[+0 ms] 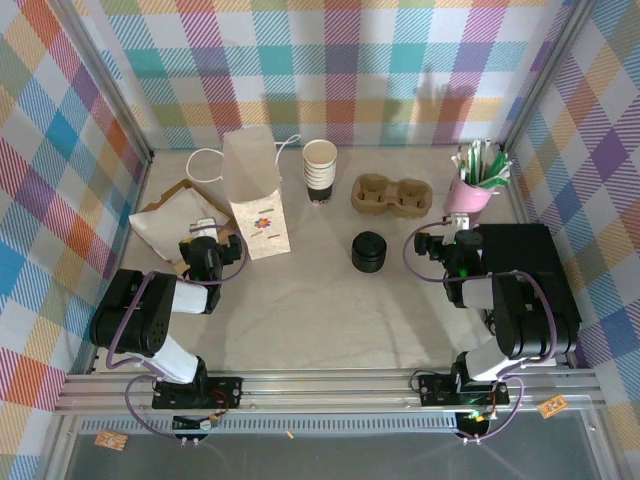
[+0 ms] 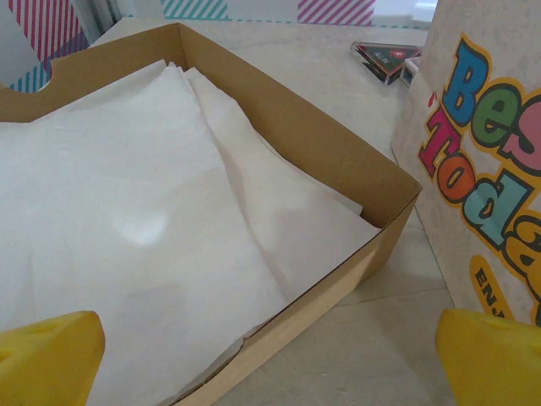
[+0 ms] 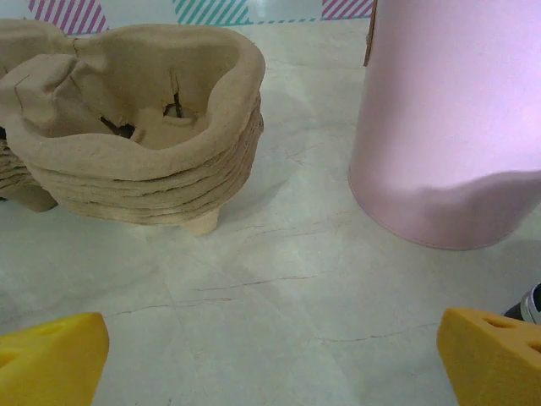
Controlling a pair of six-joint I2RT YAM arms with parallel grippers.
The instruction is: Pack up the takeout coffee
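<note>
At table centre, no made-up takeout coffee as far as I can judge; its cup sits in the cup stack (image 1: 320,170) at the back, its lid in the lid stack (image 1: 369,252) just in front and to the right, the two apart.

Tools: left gripper (image 2: 269,359) spread wide, holding nothing, over the napkin box (image 2: 338,156) with the paper bag (image 1: 254,205) just to its right; right gripper (image 3: 270,359) spread wide, holding nothing, facing the carrier stack (image 3: 135,127) and the pink cup (image 3: 448,127).

Step in hand, my read: pull one cup off the stack. How to do it well:
- grip the top cup only, high on its wall, jaws square to it
- squeeze lightly; a paper wall will dent
- lift straight up; pin the rest with the other arm if they follow
- seat the lid flat, press evenly
- lower it upright into the bag's mouth; the bag stands unsupported and may tip

Counts:
- cup stacks: one; cups in it several, exact number unreadable
- lid stacks: one; lids not countable
- carrier stacks: one; several nested
- bags: one
- napkin boxes: one
- pink cups: one, stuffed with stirrers
- grippers: two
</note>
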